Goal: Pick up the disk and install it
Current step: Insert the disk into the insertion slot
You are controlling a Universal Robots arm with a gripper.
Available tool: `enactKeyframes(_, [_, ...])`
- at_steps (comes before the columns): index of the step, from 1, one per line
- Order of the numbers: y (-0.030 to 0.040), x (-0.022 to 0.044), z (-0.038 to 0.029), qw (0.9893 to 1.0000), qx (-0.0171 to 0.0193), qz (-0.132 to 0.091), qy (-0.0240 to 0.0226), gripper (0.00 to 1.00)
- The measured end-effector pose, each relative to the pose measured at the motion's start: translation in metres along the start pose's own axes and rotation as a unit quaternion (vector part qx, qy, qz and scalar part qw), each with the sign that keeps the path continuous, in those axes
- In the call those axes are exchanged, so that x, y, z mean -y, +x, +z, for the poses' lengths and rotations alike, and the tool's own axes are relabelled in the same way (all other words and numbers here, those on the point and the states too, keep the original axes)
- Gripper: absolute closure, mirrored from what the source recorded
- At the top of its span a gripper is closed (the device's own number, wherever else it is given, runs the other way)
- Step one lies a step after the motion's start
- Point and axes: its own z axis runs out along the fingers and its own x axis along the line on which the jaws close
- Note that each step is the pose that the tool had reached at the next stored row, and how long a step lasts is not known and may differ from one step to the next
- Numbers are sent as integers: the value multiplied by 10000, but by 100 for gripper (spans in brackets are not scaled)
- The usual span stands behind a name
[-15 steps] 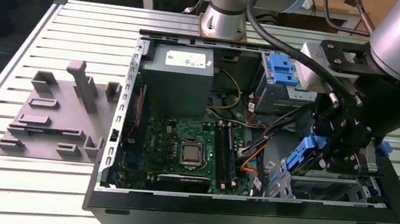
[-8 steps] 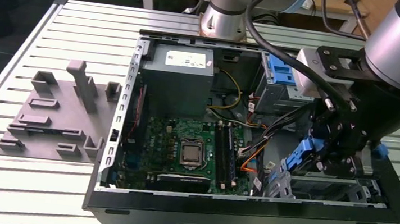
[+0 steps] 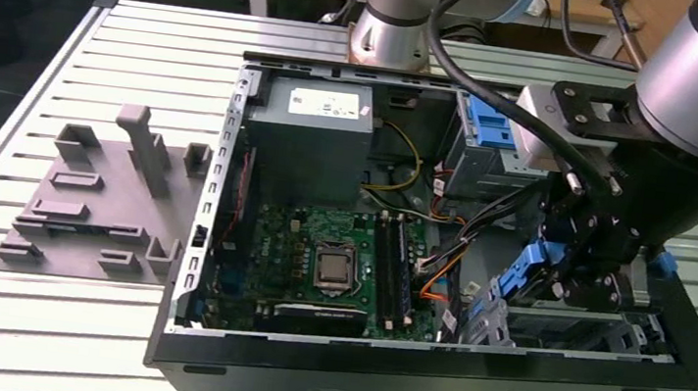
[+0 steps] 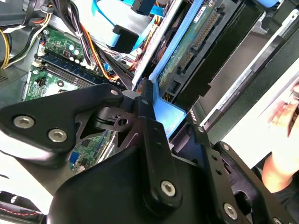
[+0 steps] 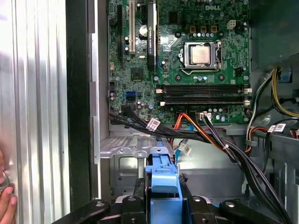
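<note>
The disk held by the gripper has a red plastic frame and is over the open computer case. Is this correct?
No, the frame is blue, not red, as the first wrist view shows. The disk is held by the gripper over the open computer case.

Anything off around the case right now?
One thing: a person's hand is over the slatted table beside the open case, close to the arm's work. Inside, the gripper holds the disk by its blue frame above the drive bay. The cables look loose but undamaged.
</note>
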Motion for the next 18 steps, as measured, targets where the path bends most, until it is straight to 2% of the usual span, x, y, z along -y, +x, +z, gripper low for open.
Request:
enactKeyframes(13, [1,-1,81,10000,-5,0,0,64])
enactKeyframes(18, [1,-1,89,10000,-7,0,0,63])
